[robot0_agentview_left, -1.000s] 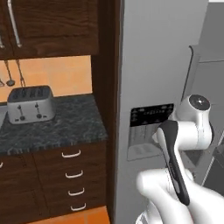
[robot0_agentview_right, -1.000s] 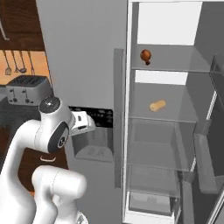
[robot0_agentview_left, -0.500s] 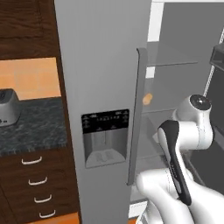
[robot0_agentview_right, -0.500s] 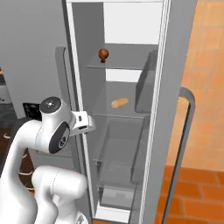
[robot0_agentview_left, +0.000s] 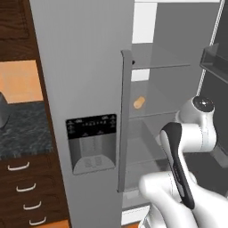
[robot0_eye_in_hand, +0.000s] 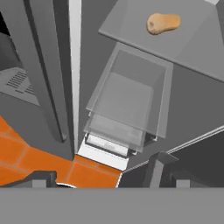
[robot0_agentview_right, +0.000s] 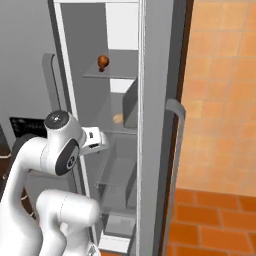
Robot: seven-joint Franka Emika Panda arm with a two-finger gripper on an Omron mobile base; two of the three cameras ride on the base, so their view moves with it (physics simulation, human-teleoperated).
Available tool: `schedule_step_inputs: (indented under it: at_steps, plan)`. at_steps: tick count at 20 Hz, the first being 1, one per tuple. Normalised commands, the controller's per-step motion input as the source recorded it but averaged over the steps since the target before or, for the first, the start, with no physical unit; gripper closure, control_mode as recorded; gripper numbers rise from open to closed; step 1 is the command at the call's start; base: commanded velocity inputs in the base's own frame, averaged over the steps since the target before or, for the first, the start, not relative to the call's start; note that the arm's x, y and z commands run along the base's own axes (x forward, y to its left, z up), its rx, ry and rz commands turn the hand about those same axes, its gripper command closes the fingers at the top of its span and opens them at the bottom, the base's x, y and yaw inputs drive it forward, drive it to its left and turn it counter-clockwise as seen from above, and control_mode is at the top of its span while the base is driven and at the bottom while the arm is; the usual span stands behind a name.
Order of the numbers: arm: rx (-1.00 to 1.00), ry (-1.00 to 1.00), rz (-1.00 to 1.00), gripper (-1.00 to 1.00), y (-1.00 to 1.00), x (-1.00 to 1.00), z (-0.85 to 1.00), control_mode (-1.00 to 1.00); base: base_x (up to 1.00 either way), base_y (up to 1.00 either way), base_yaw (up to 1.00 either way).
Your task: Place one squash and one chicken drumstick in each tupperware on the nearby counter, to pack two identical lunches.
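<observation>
Your arm (robot0_agentview_left: 178, 160) rises folded in front of the open fridge (robot0_agentview_left: 84, 89), elbow bent, with the hand reaching toward the shelves at about middle height. In the right base view the gripper (robot0_agentview_right: 97, 141) sits in front of the fridge opening; its jaws stand spread wide with nothing between them. In the hand view you look down past glass shelves and a clear drawer (robot0_eye_in_hand: 127, 100) to the orange floor (robot0_eye_in_hand: 26, 162). The squash (robot0_eye_in_hand: 162, 22) lies alone on a glass shelf (robot0_eye_in_hand: 192, 43), well apart from the gripper. A round brown item (robot0_agentview_right: 102, 62), perhaps the drumstick, stands on the shelf above. The closed left door with its dispenser (robot0_agentview_left: 91, 142) and long handle (robot0_agentview_left: 124, 120) stands beside the arm. A strip of the dark marbled surface (robot0_agentview_left: 22, 129) shows at far left.
</observation>
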Motion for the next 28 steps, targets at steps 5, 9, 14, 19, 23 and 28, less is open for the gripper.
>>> schedule_step_inputs:
  at_steps: [5, 9, 14, 19, 23, 28]
  plan:
    - [0.0, 0.0, 0.0, -1.0, 0.0, 0.0, 0.0, 1.0, 0.39, -0.35, 0.0]
    - [0.0, 0.0, 0.0, -1.0, 0.0, 0.0, 0.0, 1.0, 0.46, -0.18, 0.0]
    - [0.0, 0.0, 0.0, -1.0, 0.0, 0.28, 0.0, -1.0, 0.07, 0.0, 0.0]
    - [0.0, -0.03, 0.01, -1.0, 0.0, 0.29, 0.14, -1.0, 0.0, 0.0, 0.0]
    - [0.0, -0.1, 0.08, -1.0, 0.0, 0.22, 0.5, -1.0, 0.0, 0.0, 0.0]
    - [0.0, -0.09, 0.14, -1.0, 0.03, 0.15, 0.73, -1.0, 0.0, 0.0, 0.0]
